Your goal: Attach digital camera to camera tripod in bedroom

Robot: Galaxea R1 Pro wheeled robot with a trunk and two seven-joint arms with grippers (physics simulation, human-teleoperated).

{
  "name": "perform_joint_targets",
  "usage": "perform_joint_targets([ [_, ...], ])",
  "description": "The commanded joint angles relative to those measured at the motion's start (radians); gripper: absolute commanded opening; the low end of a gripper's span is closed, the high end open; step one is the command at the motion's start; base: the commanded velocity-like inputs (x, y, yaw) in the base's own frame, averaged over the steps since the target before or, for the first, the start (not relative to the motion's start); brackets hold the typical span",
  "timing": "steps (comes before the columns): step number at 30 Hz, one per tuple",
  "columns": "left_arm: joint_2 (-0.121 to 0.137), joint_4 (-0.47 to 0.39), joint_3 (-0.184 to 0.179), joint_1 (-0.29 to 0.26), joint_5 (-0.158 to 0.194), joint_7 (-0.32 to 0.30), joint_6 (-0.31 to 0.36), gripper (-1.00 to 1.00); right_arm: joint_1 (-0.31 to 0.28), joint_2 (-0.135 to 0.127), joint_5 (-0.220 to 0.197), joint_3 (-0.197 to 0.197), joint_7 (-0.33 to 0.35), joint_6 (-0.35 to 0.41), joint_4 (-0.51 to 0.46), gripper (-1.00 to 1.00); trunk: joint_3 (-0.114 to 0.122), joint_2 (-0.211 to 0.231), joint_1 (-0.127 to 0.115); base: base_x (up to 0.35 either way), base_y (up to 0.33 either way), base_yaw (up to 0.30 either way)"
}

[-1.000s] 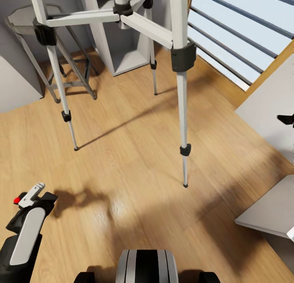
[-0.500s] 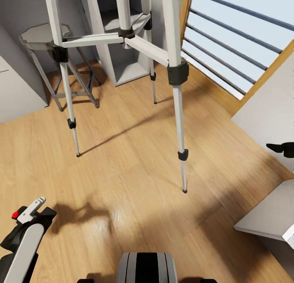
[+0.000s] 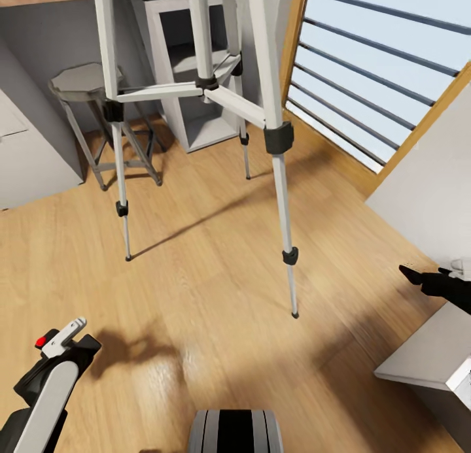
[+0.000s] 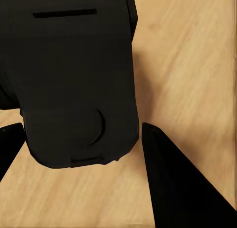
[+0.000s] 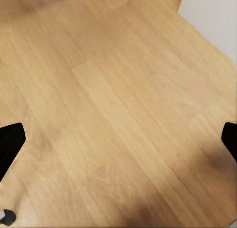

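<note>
Right hand [image 3: 418, 280] risen, digital camera [image 4: 74, 75] in left hand [image 4: 84, 154]

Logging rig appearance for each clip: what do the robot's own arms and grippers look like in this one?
The left arm is black with a long white panel, ending in a black wrist that carries a white bracket and a small red cap. The right gripper is plain matte black. In both wrist views the fingers are flat, black and tapered. No cables or markings are visible.

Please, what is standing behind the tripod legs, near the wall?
Behind the tripod stand a small grey stool and an open grey shelf unit under a wooden top. The legs cover parts of both; the top of the tripod is out of frame.
</note>
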Motion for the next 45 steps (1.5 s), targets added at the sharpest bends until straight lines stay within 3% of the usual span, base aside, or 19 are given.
perform_joint_targets([
  [1, 0.000, -0.001, -0.001, 0.000, 0.001, 0.006, 0.014, -1.00, 0.003, 0.015, 0.006, -0.005, 0.009, -0.002, -0.001, 1.00, 0.004, 0.000, -0.001, 0.000, 0.000, -0.005],
  [4, 0.001, -0.001, -0.003, 0.000, 0.001, 0.006, 0.022, -1.00, 0.020, 0.044, 0.007, -0.010, 0.009, -0.012, -0.001, 1.00, 0.017, 0.001, -0.002, 0.000, 0.000, -0.027],
  [7, 0.002, -0.001, -0.005, 0.000, 0.001, 0.005, 0.030, -1.00, 0.031, 0.056, 0.008, -0.009, 0.009, -0.016, -0.001, 1.00, 0.031, 0.001, -0.003, 0.000, 0.000, -0.052],
  [18, 0.005, -0.001, -0.033, 0.000, 0.000, 0.006, 0.050, -1.00, 0.056, 0.108, 0.012, 0.038, 0.008, -0.024, -0.001, 1.00, 0.088, 0.004, -0.008, 0.000, 0.000, -0.095],
  [28, 0.017, -0.001, -0.042, 0.000, 0.000, 0.004, 0.052, -1.00, 0.059, 0.118, 0.012, 0.049, 0.007, -0.022, -0.001, 1.00, 0.141, 0.006, -0.013, 0.000, 0.000, -0.134],
  [34, 0.020, -0.001, -0.042, 0.000, -0.002, 0.005, 0.051, -1.00, 0.060, 0.119, 0.014, 0.083, 0.006, -0.023, -0.001, 1.00, 0.173, 0.008, -0.015, 0.000, 0.000, -0.143],
  [35, 0.020, -0.001, -0.042, 0.000, -0.002, 0.004, 0.051, -1.00, 0.073, 0.119, 0.014, 0.107, 0.008, -0.027, -0.001, 1.00, 0.177, 0.008, -0.016, 0.000, 0.000, -0.024],
  [45, 0.034, -0.001, -0.042, 0.002, -0.001, -0.001, 0.059, -1.00, 0.084, 0.118, 0.014, 0.131, 0.008, -0.029, -0.001, 1.00, 0.217, 0.010, -0.020, 0.000, 0.000, -0.007],
])
